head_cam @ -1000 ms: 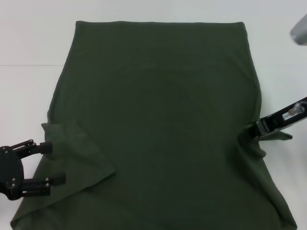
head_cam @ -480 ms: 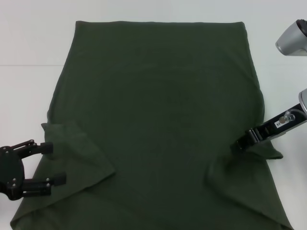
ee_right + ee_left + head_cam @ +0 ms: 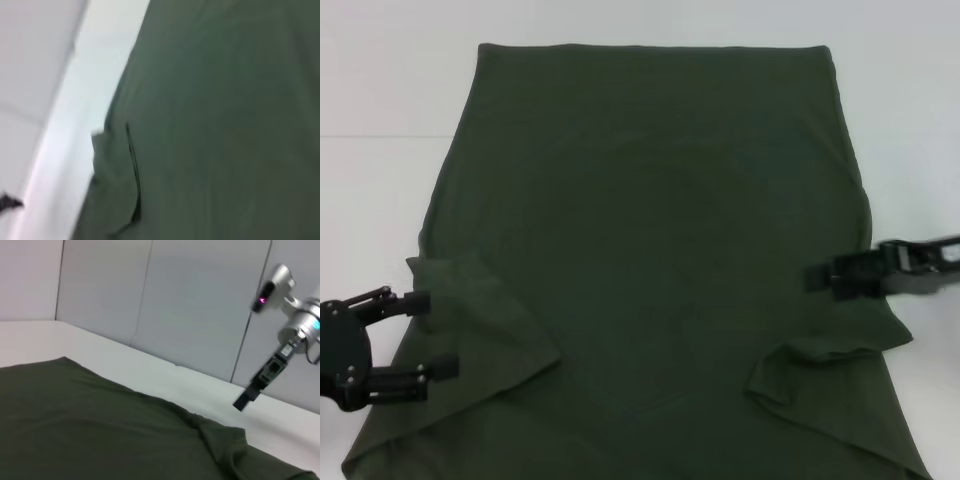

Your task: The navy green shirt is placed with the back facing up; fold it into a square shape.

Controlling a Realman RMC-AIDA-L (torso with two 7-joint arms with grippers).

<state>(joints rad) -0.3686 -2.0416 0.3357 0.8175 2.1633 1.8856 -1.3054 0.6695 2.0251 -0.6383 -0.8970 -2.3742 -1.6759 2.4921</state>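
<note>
The navy green shirt [image 3: 650, 200] lies flat on the white table, plain side up, hem at the far end. Its left sleeve [image 3: 485, 330] is folded in over the body. The right sleeve [image 3: 820, 375] also lies turned in over the body, with a rumpled edge. My left gripper [image 3: 428, 335] rests open at the shirt's near left edge, beside the folded sleeve, with nothing between its fingers. My right gripper [image 3: 820, 275] hovers above the shirt's right edge, open and empty. The left wrist view shows that right gripper [image 3: 243, 402] lifted clear above the cloth [image 3: 75, 415].
Bare white table [image 3: 380, 100] borders the shirt on the left, right and far sides. A light wall [image 3: 175, 305] stands beyond the table's right side. The shirt's near end runs out of the head view.
My right gripper carried the right sleeve inward over the body, let it go and rose. The sleeve now lies folded on the shirt. The left gripper stayed put.
</note>
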